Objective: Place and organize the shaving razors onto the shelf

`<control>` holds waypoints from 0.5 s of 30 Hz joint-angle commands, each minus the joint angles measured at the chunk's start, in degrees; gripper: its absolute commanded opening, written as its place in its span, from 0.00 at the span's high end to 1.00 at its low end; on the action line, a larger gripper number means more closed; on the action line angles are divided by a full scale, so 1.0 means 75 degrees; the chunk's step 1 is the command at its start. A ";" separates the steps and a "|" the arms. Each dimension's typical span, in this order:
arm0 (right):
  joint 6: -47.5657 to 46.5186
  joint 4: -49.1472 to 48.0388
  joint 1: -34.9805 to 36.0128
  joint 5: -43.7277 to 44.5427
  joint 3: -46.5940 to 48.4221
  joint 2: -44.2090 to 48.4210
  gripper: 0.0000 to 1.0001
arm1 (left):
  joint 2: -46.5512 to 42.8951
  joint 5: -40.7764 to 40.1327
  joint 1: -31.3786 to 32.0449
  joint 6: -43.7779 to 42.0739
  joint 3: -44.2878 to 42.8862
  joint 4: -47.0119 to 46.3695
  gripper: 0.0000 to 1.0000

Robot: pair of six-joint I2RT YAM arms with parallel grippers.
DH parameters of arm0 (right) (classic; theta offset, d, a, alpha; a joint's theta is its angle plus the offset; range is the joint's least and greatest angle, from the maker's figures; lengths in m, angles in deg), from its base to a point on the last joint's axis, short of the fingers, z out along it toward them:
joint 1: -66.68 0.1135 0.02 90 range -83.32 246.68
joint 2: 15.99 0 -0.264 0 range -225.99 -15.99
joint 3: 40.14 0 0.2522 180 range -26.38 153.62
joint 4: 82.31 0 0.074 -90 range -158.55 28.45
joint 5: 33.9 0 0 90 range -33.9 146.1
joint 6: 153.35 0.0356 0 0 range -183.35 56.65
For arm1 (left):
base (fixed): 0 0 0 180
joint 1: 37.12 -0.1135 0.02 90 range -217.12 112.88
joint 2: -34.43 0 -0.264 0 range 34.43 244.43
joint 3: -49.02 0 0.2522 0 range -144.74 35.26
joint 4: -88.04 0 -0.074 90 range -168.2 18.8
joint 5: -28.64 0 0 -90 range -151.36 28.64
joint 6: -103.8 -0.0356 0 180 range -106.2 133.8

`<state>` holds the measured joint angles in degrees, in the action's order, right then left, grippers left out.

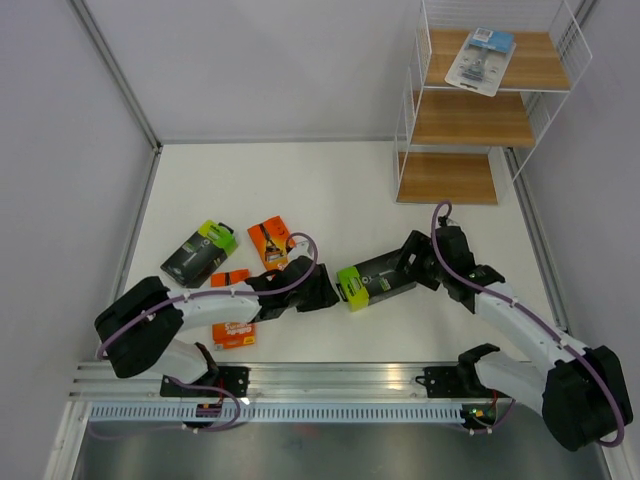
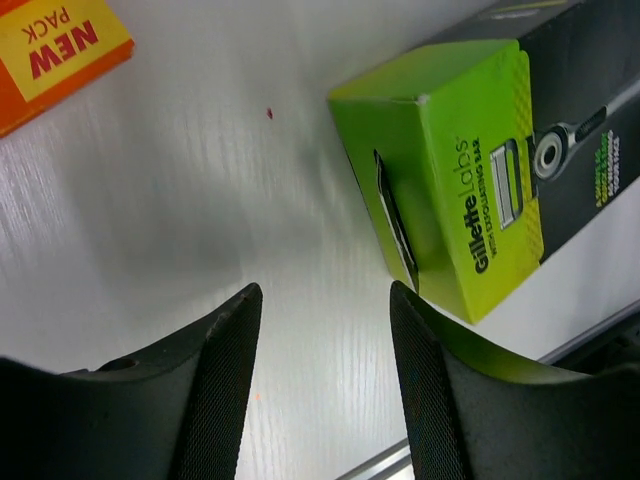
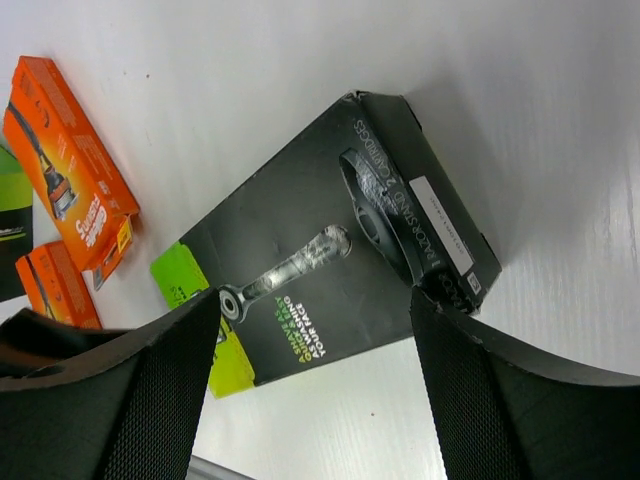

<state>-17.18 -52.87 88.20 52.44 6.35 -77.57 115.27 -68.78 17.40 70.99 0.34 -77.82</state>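
You are looking at a black cardboard box with a lime-green end [image 1: 375, 280] lying flat on the white table [image 1: 350, 190], well short of the white-wire shelf with wooden boards [image 1: 470, 120]. Its long axis is pointing black end toward the shelf. Your left gripper [image 2: 325, 300] is hanging released at the lime end, and your right gripper [image 3: 315, 305] is straddling the black end, spread and grasping nothing. Five packs are showing: this box, a second black box [image 1: 200, 252], one orange card [image 1: 268, 242], another orange card [image 1: 233, 332], and a clear blister pack [image 1: 481, 60] on the shelf's top board.

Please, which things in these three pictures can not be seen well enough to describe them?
1. Top view: the near orange pack is partly covered by the left arm crossing it.
2. Left wrist view: an orange card is cut off by the upper-left edge; only "NEW PACK" reads.
3. Right wrist view: the white label on the black box is too small to read.
4. Top view: the lowest board of the shelf is partly hidden under the boards above.
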 commanded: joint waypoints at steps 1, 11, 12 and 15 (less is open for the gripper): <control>0.0196 0.0135 -0.0021 -0.0285 -0.0180 0.0593 0.17 | 0.0307 0.0004 -0.0179 0.0238 -0.0313 -0.0823 0.41; -0.0157 0.0616 -0.0021 0.0207 -0.0192 0.1063 0.17 | 0.0027 0.0310 -0.0274 0.0273 -0.0056 -0.1246 0.40; -0.0098 0.0558 -0.0010 0.0172 -0.0239 0.0981 0.17 | -0.0055 0.0275 -0.0285 0.0320 -0.0021 -0.1212 0.41; 0.0066 0.0335 -0.0010 -0.0062 -0.0356 0.0782 0.17 | -0.0103 0.0099 -0.0285 0.0414 0.0073 -0.1164 0.41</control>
<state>-17.71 -49.48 88.20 52.85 4.69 -70.58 116.36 -67.03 15.35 71.58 0.21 -84.40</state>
